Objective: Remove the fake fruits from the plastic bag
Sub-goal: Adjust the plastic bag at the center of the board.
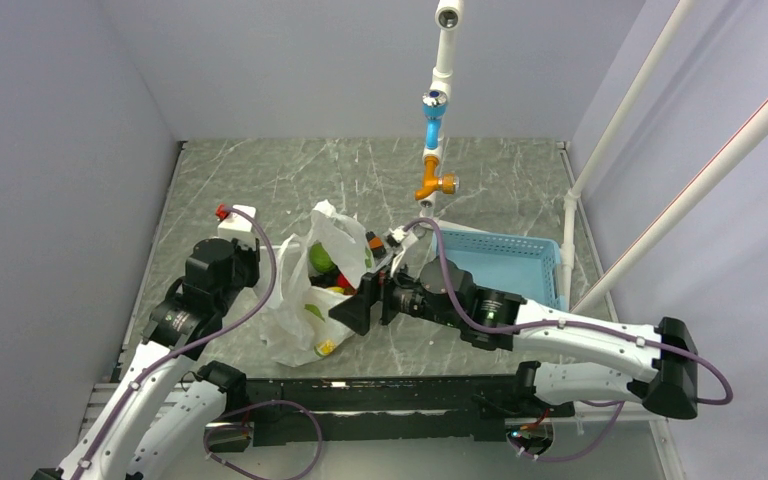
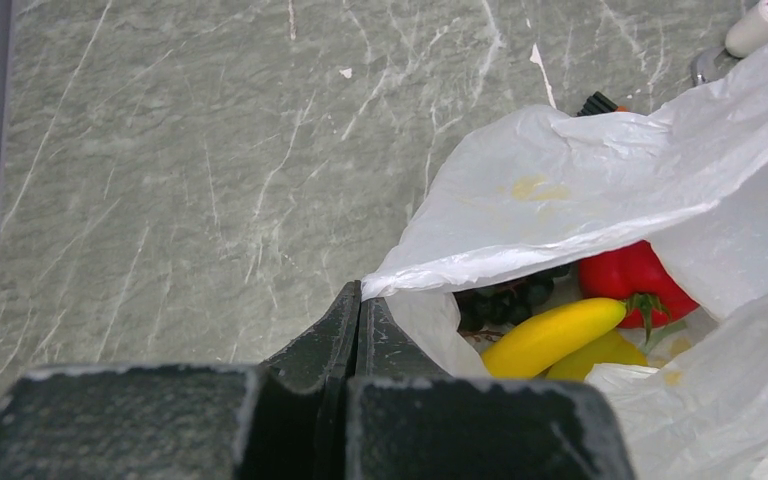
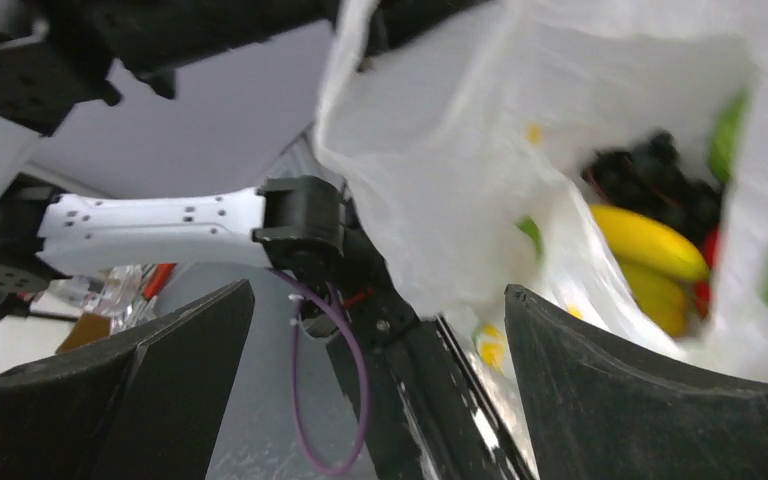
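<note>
Right wrist view: my right claw is wide open and empty. The thin white translucent plastic bag is just ahead, and its mouth is on the side of the claw's right finger. Inside I see the glossy yellow plastic banana, lying off to the right, beyond the claw's right finger, and touching it the dark purple grape bunch. My left claw is closed and seems to pinch the bag's rim. I judge the right claw is nearer to the fruits, but the loose bag wall stands between. The light blue slotted basket sits behind this claw on the grey tabletop.
</note>
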Motion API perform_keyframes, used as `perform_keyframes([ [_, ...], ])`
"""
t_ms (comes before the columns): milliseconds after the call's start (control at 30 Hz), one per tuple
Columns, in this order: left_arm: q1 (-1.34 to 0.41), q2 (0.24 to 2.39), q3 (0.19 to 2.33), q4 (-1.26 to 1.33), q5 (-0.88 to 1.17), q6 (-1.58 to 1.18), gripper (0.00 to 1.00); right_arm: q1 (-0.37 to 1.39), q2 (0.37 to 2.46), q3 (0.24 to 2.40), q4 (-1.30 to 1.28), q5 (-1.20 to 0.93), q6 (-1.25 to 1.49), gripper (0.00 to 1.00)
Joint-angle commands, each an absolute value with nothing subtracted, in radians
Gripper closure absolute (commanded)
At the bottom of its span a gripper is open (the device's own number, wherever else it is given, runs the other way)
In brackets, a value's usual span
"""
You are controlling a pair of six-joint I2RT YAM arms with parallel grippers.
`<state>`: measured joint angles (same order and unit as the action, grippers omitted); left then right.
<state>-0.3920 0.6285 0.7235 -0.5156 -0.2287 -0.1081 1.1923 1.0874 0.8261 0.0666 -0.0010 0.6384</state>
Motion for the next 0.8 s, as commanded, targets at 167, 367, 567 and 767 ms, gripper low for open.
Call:
perform_keyframes([
  [167,-0.387,0.543,0.714,-0.442,-0.152,-0.086,1.00,1.036,1.477,1.016,0.521,-0.329,0.487,0.01],
  [367,-0.388,0.551,0.714,-0.442,-0.147,-0.091,1.00,1.037,1.584,1.094,0.547,-0.283,0.395,0.01],
  [567,-0.385,0.599,0.729,-0.433,-0.175,-0.112,1.00,1.047,1.629,1.147,0.624,-0.472,0.419,0.47],
  [767,-0.313,0.720,0.802,-0.451,-0.279,-0.226,1.00,1.112,1.518,1.147,0.425,-0.314,0.289,1.00],
])
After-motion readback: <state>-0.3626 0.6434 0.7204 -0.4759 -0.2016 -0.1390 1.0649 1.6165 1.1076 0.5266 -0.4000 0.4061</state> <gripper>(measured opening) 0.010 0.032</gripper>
